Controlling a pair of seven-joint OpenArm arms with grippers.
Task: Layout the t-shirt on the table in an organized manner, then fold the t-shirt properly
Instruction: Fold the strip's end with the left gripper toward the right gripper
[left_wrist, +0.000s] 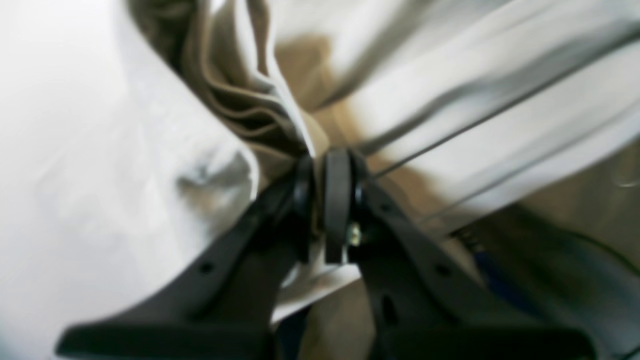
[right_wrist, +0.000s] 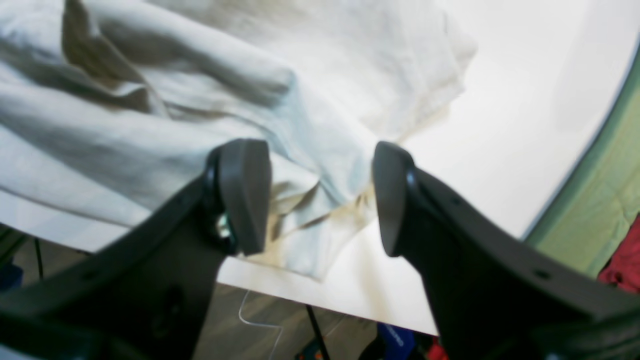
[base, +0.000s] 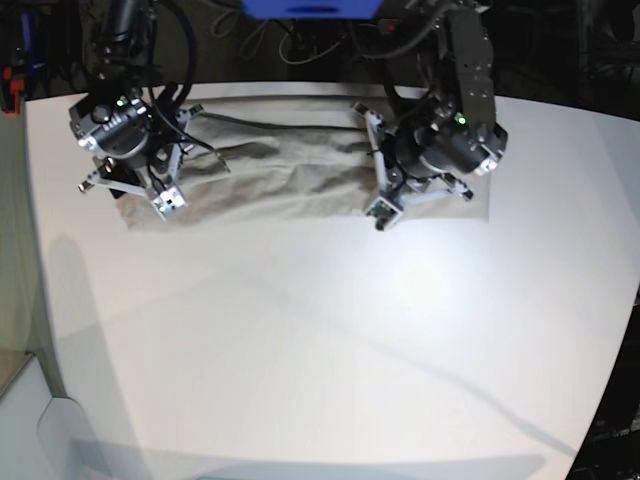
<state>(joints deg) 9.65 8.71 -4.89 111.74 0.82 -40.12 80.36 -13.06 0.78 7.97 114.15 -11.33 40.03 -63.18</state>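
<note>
T-shirt (base: 290, 180): beige, rumpled, stretched along the table's (base: 320, 340) far edge.
Left gripper (left_wrist: 325, 170): clenched on a t-shirt fold.
Right gripper (right_wrist: 320, 200): released, above the t-shirt's corner.

In the base view, the tabletop (base: 320, 350) lies bare across the middle and lower frame, giving wide passage. Along the upper edge the t-shirt (base: 290, 180) stretches between both arms, which crowd its two ends. In the right wrist view, bare tabletop shows at upper right, beside the cloth's corner.
</note>
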